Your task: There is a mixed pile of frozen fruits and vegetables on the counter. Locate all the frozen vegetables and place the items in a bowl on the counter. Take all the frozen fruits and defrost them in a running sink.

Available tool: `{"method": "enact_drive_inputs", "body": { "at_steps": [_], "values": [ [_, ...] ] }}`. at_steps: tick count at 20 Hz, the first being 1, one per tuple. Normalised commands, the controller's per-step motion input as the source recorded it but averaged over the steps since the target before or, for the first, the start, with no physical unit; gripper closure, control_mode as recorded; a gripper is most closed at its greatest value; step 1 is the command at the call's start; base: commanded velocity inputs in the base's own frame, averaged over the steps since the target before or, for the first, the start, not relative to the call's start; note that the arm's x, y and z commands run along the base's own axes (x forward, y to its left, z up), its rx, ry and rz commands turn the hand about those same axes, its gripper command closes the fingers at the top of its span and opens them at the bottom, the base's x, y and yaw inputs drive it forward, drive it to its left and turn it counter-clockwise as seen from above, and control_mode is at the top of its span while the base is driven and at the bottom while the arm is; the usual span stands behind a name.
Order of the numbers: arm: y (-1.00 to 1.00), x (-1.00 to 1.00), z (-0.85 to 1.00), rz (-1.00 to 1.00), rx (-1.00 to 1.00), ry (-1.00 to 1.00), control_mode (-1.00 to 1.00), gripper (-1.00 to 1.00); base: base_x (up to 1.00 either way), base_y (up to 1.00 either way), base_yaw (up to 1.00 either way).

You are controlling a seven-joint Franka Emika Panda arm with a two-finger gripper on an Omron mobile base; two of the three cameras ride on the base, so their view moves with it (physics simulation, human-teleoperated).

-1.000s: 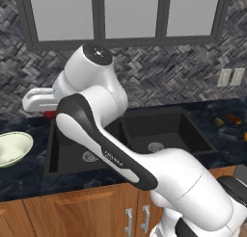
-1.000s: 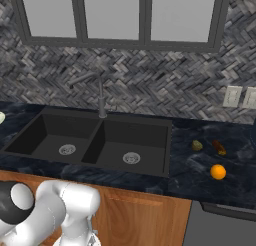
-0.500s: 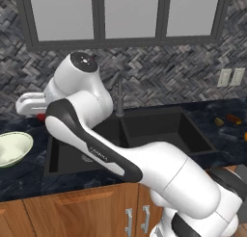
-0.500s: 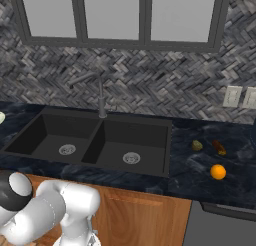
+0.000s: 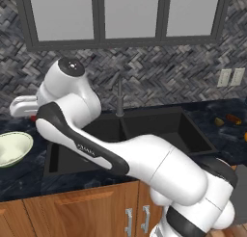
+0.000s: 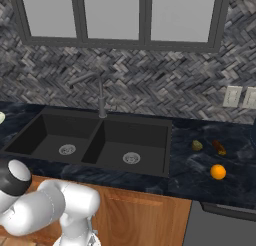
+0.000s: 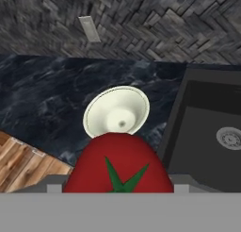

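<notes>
Counter (image 6: 210, 190): dark marbled stone, running both sides of the sink.

Sink (image 6: 95, 142): black double basin, drains bare, no fruit in it. No water seen at the faucet (image 6: 97, 92), though a thin stream would be hard to make out here.

Arm (image 5: 96, 149): swung across to the left end of the counter, blocking much of the left base view.

Bowl (image 7: 116, 112): pale, shallow, on the counter left of the sink. Nothing in it. In the hand view it lies just beyond the carried item, so the hand is near it but not plainly above it.

Gripper (image 7: 115, 191): closed round the red round item (image 7: 117, 167), a tomato by its green star-shaped top. Fingertips themselves show at either side of the fruit; the grip is judged from how it sits between them.

Remaining pile, right of the sink: orange ball (image 6: 218, 172), dark oblong piece (image 6: 219, 147), olive lump (image 6: 197, 145), all apart from one another. The oblong one is too small to identify.

Progress, as a judgement: early. First vegetable is in transit, nothing delivered; the oblong vegetable, the fruit and the tap are all left.
</notes>
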Motion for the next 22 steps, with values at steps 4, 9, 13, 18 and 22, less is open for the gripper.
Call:
{"method": "enact_drive_inputs", "body": {
  "at_steps": [4, 9, 13, 18, 22],
  "values": [
    [0.21, 0.2, -0.17, 0.0, -0.02, 0.0, -1.0, 1.0, 0.0, 0.0, 0.0],
    [0.19, 0.17, -0.19, 0.0, -0.01, 0.0, -1.0, 1.0, 0.0, 0.0, 0.0],
    [0.18, 0.16, -0.19, 0.0, -0.02, 0.05, -1.0, 1.0, 0.0, 0.0, 0.0],
    [0.15, 0.13, -0.2, 0.0, 0.0, 0.02, -1.0, 1.0, 0.0, 0.0, 0.0],
    [0.15, 0.11, -0.19, 0.0, 0.0, 0.01, -1.0, 1.0, 0.0, 0.0, 0.0]
  ]
}}
